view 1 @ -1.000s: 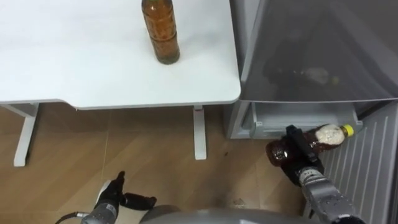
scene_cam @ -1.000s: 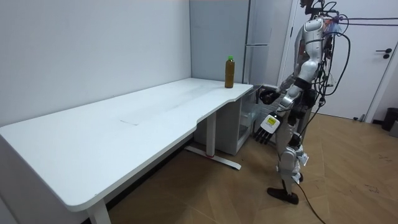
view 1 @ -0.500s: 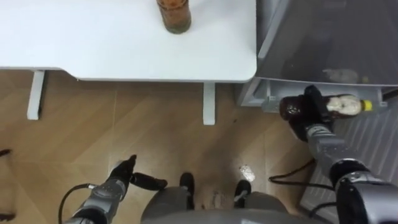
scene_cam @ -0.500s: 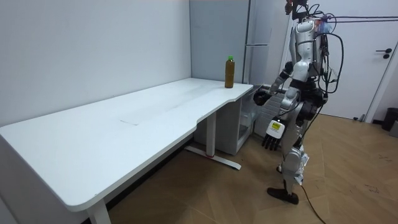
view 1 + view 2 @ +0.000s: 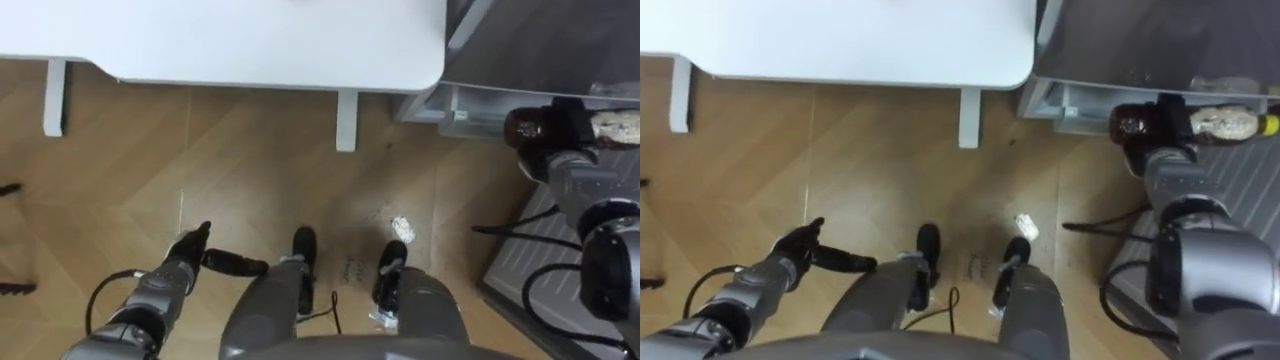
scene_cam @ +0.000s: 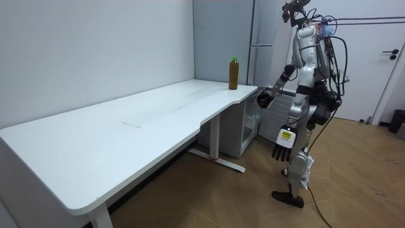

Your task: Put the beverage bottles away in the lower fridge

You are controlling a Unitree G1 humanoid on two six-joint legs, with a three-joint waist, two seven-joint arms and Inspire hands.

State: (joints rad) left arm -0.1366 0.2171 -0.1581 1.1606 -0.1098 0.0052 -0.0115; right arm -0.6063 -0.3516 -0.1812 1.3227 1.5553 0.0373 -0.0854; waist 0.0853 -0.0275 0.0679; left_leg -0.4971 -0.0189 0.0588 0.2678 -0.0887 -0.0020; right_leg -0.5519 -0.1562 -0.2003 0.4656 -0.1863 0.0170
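Posture change beside the fridge [image 5: 545, 40]: in the room view the robot bends further forward than half a second ago, head lower, feet on the same patch of wooden floor [image 5: 120, 170] at the far end of the white table [image 5: 250, 35]. Both eye views have slid with the head, so the table edge now lies nearer the top. This is camera motion, not a move of the furniture.

The right hand [image 5: 562, 128] has moved but is still in front of the fridge, fingers curled tightly round a brown drink bottle [image 5: 1225, 122]. The bottle lies on its side, dark base toward the left and yellow cap [image 5: 1268, 124] toward the right. It is just in front of the pale rim of the low compartment [image 5: 1072, 100]; whether it touches that rim cannot be told. The right forearm reaches forward from the lower right.

The left hand [image 5: 190, 262] hangs lower at the robot's side than before, over the floor at the near left. Its fingers are straight and its thumb spread, holding nothing.

A second bottle [image 6: 233, 73], green-capped and upright, stands unchanged on the table's end next to the fridge.
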